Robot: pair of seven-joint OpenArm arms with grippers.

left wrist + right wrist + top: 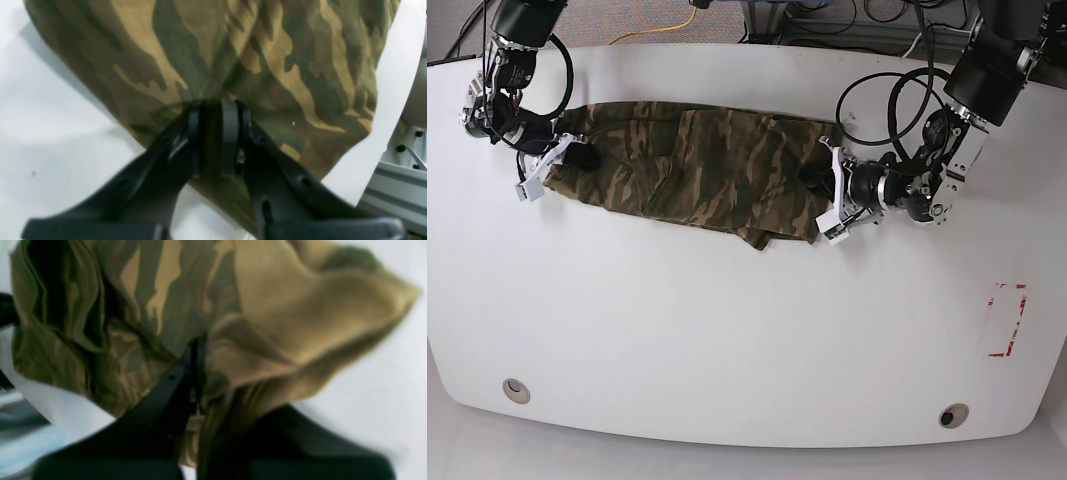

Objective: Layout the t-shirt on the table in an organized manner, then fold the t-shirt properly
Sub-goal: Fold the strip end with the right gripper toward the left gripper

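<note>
From the base view, the near half of the surface [727, 350] lies bare; the shirt [687, 165] stretches across the far part, its long axis running side to side between our two arms. Our left end effector [832, 195] is clamped on one end of the cloth, fingers [228, 133] pinching a fold. Our right end effector [542, 165] grips the opposite end, closed on bunched fabric. Each arm holds its own end, so we judge the folding move must run along that axis, our right arm bringing its end inward.

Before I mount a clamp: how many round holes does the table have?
2, both along the table's near edge: one hole at left, one at right. The shirt may hide more.
</note>
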